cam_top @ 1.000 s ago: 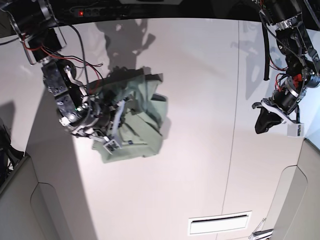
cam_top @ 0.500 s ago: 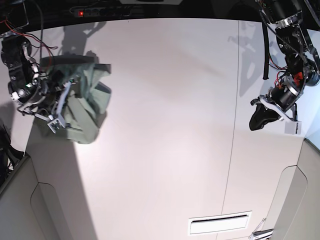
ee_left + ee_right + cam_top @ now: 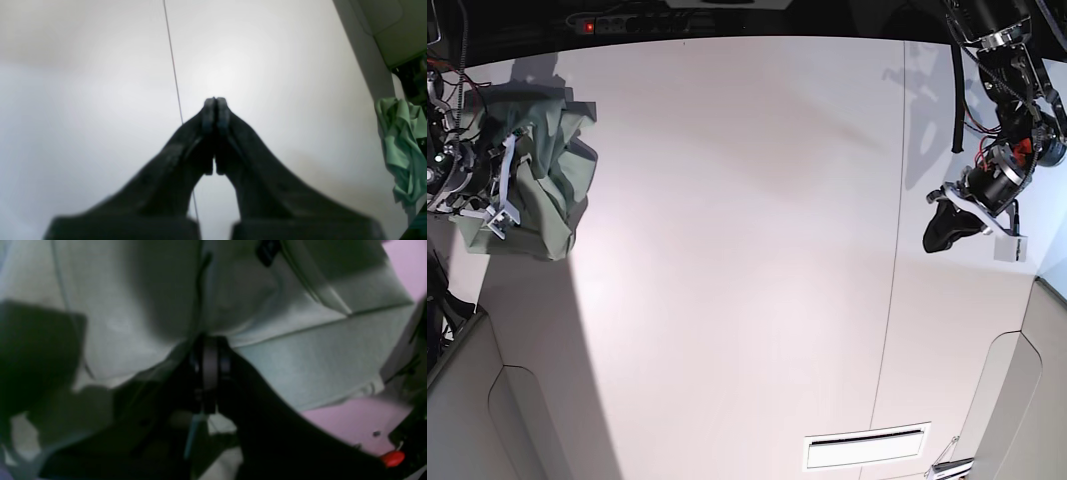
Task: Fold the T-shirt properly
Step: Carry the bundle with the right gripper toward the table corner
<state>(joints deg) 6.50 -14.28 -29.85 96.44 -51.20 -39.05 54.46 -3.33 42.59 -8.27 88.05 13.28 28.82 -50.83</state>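
The T-shirt (image 3: 547, 175) is a crumpled pale sage-green bundle hanging at the far left of the base view, above the table's left edge. My right gripper (image 3: 497, 190) is shut on the T-shirt; in the right wrist view its black fingers (image 3: 209, 370) pinch a fold of the green cloth (image 3: 300, 350), which fills most of that view. My left gripper (image 3: 939, 236) hangs over the table's right side, far from the shirt. Its fingers (image 3: 216, 113) are pressed together on nothing. The T-shirt (image 3: 402, 146) shows small at the right edge of the left wrist view.
The white table (image 3: 747, 250) has a thin seam (image 3: 893, 270) running front to back on its right side. A slotted vent (image 3: 865, 447) sits near the front right. Grey panels flank the front corners, and a dark strip with a red light (image 3: 590, 26) runs along the back.
My right gripper has carried the bunched T-shirt from the left-centre of the table out to its far left edge. The left arm has barely moved.
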